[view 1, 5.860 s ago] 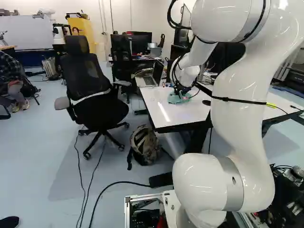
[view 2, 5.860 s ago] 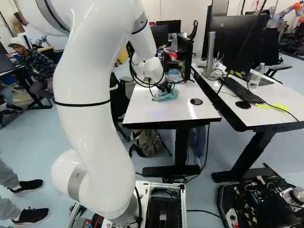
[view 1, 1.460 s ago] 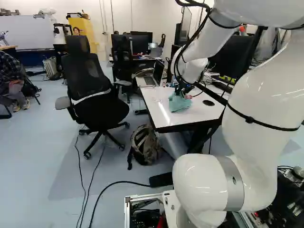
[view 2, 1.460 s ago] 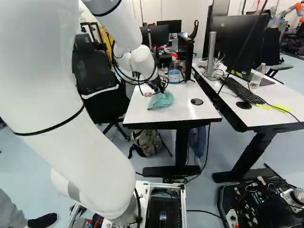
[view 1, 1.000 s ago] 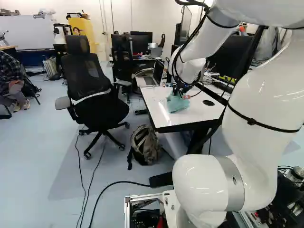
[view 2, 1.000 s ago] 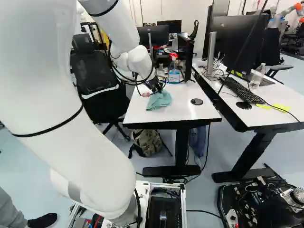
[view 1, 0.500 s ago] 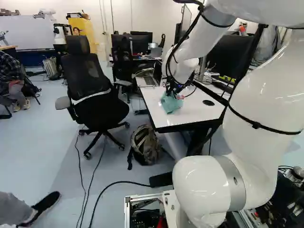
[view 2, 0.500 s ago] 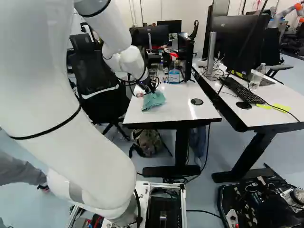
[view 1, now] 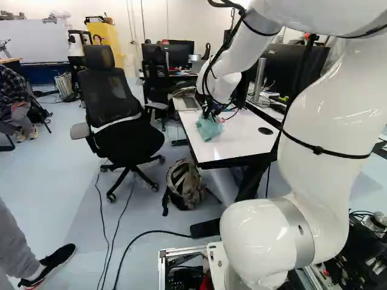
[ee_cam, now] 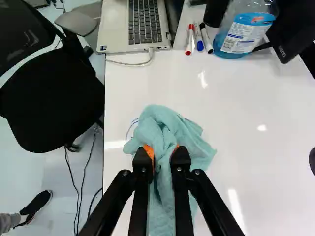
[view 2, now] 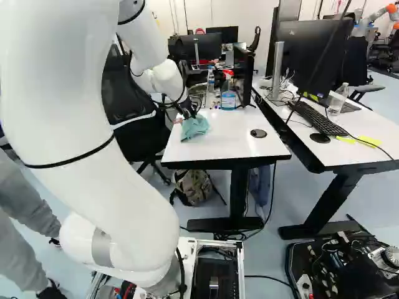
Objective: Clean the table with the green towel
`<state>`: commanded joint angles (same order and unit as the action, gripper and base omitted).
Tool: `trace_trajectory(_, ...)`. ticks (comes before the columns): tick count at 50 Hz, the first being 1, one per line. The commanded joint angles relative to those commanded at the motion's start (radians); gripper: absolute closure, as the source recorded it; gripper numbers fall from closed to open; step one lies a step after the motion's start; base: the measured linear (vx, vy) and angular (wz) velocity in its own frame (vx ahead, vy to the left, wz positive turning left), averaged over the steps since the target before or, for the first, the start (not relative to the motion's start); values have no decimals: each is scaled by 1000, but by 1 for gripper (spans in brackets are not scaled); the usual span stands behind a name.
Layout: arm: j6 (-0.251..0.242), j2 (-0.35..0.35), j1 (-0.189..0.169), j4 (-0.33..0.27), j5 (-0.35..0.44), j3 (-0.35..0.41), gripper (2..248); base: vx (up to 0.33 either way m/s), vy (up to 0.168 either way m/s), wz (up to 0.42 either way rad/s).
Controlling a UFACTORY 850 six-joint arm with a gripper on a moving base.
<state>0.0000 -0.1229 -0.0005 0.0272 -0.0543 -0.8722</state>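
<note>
My gripper (view 1: 210, 113) is over the white table (view 1: 248, 138), at its chair side. In the wrist view the gripper (ee_cam: 162, 153) is shut on the green towel (ee_cam: 170, 129), a fold of it pinched between the orange pads. The towel lies bunched against the tabletop, spreading ahead of and under the fingers. A thin blue mark (ee_cam: 130, 129) shows on the table beside the towel, on the chair side; whether it continues beneath the cloth is hidden. In the right base view the towel (view 2: 195, 126) is near the table's left edge.
Ahead of the gripper are a laptop (ee_cam: 135, 24) with its cable, several markers (ee_cam: 199, 37) and a blue spray bottle (ee_cam: 246, 32). A black chair (view 1: 118, 121) stands beside the table, a backpack (view 1: 184, 184) below it. A person's leg (view 1: 15, 251) is left of the base.
The arm has carried the towel across the tabletop toward the chair-side edge, leftward in both base views. The gripper has stayed shut. A person's leg is still beside the base.
</note>
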Motion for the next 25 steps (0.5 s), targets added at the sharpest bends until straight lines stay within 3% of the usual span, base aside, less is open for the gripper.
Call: trace_trajectory(25, 0, -68, 74, 0, 0, -76, 199, 0, 0, 0)
